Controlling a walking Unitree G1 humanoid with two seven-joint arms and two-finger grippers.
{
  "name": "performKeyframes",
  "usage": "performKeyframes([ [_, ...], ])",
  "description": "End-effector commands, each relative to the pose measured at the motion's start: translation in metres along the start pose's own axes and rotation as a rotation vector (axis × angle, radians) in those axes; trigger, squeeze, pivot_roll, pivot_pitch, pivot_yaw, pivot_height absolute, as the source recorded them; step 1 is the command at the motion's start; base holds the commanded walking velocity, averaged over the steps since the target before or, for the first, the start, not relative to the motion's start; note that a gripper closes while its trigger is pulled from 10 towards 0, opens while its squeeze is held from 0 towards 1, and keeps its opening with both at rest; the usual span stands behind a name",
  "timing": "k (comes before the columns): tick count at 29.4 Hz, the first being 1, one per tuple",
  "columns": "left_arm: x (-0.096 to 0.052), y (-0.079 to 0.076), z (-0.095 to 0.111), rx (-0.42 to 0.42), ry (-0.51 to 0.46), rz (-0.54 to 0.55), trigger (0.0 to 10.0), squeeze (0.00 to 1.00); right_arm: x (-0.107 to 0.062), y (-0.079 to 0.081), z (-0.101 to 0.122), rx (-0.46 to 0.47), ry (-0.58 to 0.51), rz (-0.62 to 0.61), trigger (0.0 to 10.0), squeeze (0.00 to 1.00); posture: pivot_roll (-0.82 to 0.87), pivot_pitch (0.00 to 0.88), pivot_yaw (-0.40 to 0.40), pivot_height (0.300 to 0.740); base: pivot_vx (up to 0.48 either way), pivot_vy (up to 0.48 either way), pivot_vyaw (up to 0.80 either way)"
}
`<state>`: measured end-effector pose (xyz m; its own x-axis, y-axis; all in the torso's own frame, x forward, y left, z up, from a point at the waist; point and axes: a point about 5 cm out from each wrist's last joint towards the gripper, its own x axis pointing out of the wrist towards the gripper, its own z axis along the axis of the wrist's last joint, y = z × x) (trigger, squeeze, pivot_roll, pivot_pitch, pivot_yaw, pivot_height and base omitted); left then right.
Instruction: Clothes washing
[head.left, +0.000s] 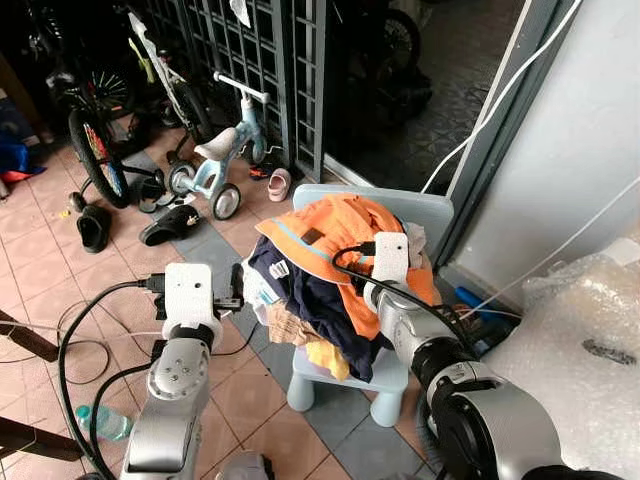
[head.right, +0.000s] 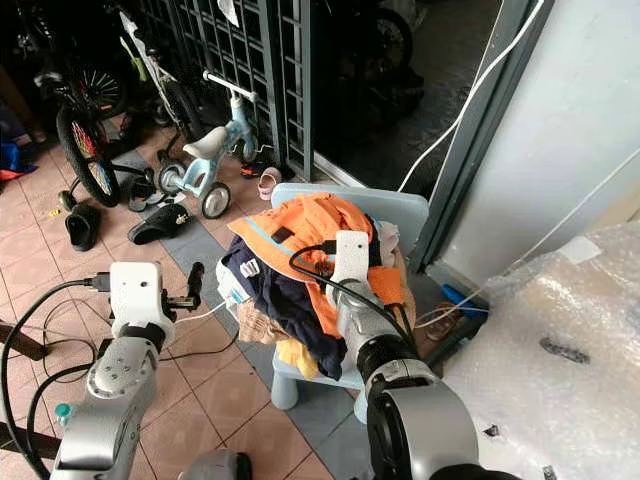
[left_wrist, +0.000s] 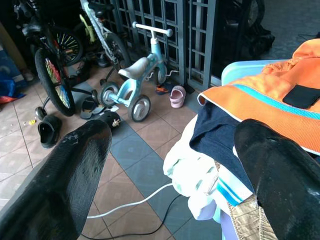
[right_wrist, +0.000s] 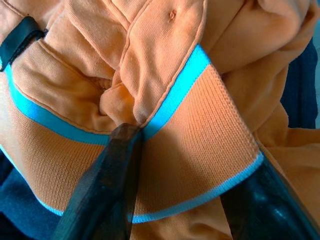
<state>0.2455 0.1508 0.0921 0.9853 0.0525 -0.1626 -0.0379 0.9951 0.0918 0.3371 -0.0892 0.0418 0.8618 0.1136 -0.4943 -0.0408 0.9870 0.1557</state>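
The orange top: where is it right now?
The orange top lies on top of the clothes pile on the light blue chair, ahead of the robot toward its right, with the right gripper pressed into its striped hem.

One pale blue chair (head.left: 420, 210) carries one heap of clothes. In the heap at least five pieces can be told apart: one orange garment (head.left: 330, 235) with blue stripes, one navy garment (head.left: 310, 290), one white piece (left_wrist: 192, 175), one tan piece (head.left: 290, 325) and one yellow piece (head.left: 330, 358). One child's tricycle (head.left: 222, 160) stands on the tiled floor, with several bicycles partly visible beside it. One pink small shoe (head.left: 279, 184) and three dark shoes (head.left: 94, 227) lie nearby. One plastic bottle (head.left: 102, 422) lies on the tiles. Two silver arms show.
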Motion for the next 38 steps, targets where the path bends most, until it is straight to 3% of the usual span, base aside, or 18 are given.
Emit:
performKeyframes([
  [1, 0.002, -0.002, 0.004, 0.005, -0.01, 0.002, 10.0, 0.0, 0.001, 0.001, -0.002, 0.021, 0.013, -0.001, 0.0, 0.0, 0.05, 0.025, -0.015, 0.74, 0.0, 0.0, 0.0],
  [22, 0.007, -0.007, 0.003, -0.01, -0.008, -0.009, 10.0, 0.0, 0.001, 0.009, 0.0, 0.091, -0.003, 0.093, 0.0, 0.0, 0.04, 0.008, -0.022, 0.74, 0.0, 0.0, 0.0],
  [24, 0.007, -0.008, 0.004, -0.009, -0.012, -0.011, 10.0, 0.0, 0.001, 0.015, 0.009, 0.108, -0.049, 0.141, 0.0, 0.0, 0.04, 0.007, -0.021, 0.74, 0.0, 0.0, 0.0],
  [27, 0.007, -0.009, 0.006, 0.035, -0.027, -0.004, 10.0, 0.0, -0.001, 0.018, 0.021, 0.052, -0.125, 0.186, 0.0, 0.0, 0.04, 0.0, -0.02, 0.74, 0.0, 0.0, 0.0],
  [30, 0.007, -0.015, 0.008, 0.045, -0.053, -0.046, 10.0, 0.0, -0.006, 0.006, 0.027, -0.063, -0.224, 0.163, 0.0, 0.0, 0.02, 0.0, -0.023, 0.74, 0.0, 0.0, 0.0],
  [32, 0.008, -0.018, 0.007, 0.018, -0.044, -0.059, 10.0, 0.0, -0.015, -0.005, 0.039, -0.101, -0.36, 0.15, 0.0, 0.0, 0.0, 0.0, -0.022, 0.74, 0.0, 0.0, 0.0],
  [33, 0.008, -0.018, 0.007, 0.018, -0.044, -0.059, 10.0, 0.0, -0.015, -0.005, 0.039, -0.101, -0.36, 0.15, 0.0, 0.0, 0.0, 0.0, -0.022, 0.74, 0.0, 0.0, 0.0],
  [34, 0.008, -0.02, 0.008, 0.029, -0.053, -0.08, 10.0, 0.0, -0.024, -0.01, 0.047, -0.149, -0.443, 0.15, 0.0, 0.0, -0.01, 0.0, -0.012, 0.74, 0.0, 0.0, 0.0],
  [37, 0.007, -0.027, 0.01, 0.064, -0.076, -0.131, 10.0, 0.0, -0.04, -0.017, 0.057, -0.2, -0.549, 0.139, 0.0, 0.0, -0.03, 0.0, -0.006, 0.74, 0.0, 0.0, 0.0],
  [38, 0.009, -0.032, 0.011, 0.076, -0.087, -0.162, 10.0, 0.0, -0.056, -0.021, 0.069, -0.2, -0.637, 0.123, 0.0, 0.0, -0.05, 0.0, 0.012, 0.74, 0.0, 0.0, 0.0],
])
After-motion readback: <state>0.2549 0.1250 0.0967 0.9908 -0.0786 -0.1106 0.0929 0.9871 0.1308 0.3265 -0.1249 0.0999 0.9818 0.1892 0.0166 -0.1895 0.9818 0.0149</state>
